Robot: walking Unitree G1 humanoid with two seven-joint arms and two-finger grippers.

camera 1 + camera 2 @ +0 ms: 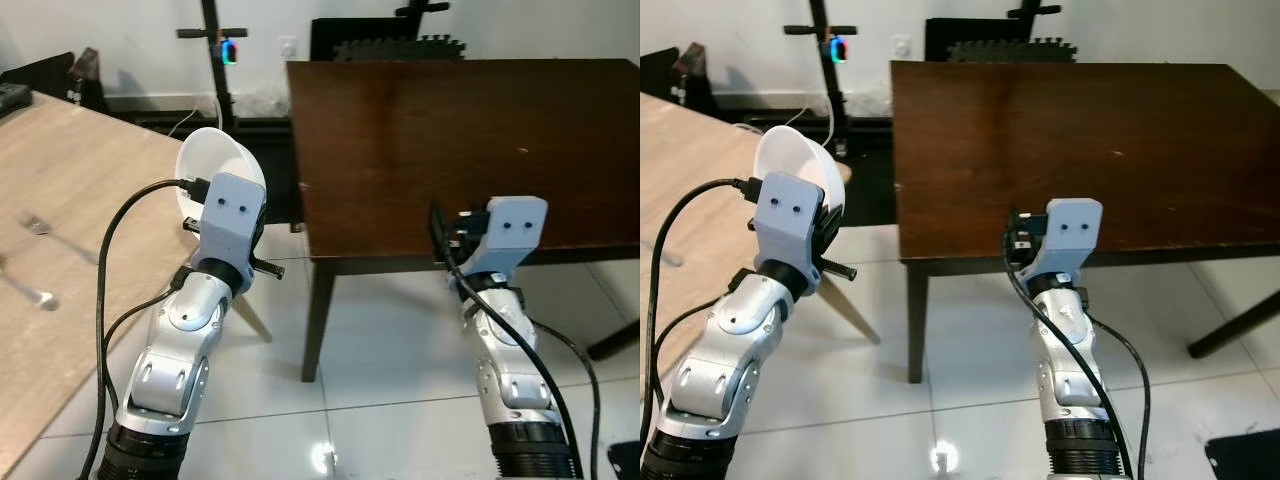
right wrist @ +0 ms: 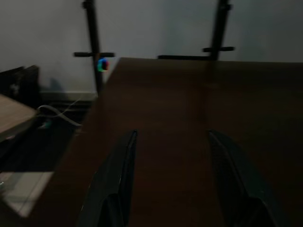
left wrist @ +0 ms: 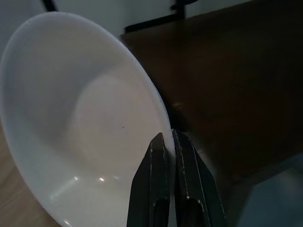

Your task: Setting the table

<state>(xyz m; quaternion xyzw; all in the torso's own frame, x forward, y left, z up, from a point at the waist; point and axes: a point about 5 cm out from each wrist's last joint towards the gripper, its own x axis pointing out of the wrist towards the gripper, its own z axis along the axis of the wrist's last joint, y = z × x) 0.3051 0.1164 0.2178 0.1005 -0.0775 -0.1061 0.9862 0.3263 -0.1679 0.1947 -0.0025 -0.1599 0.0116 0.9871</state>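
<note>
A white bowl point(image 1: 215, 160) is held in the air, tilted on edge, between the two tables. My left gripper point(image 3: 170, 142) is shut on its rim, one finger on each side of the wall. The bowl's hollow point(image 3: 85, 123) faces the wrist camera. The dark brown table point(image 1: 470, 140) stands ahead and to the right. My right gripper point(image 2: 171, 156) is open and empty, its fingers pointing over the near edge of that table. In the head views the right wrist point(image 1: 505, 235) sits at the table's front edge.
A light wooden table point(image 1: 60, 210) is on the left, with a fork point(image 1: 40, 227) and another utensil point(image 1: 35, 295) lying on it. A black stand point(image 1: 215, 50) and dark furniture line the wall behind. White tiled floor point(image 1: 380, 350) lies below.
</note>
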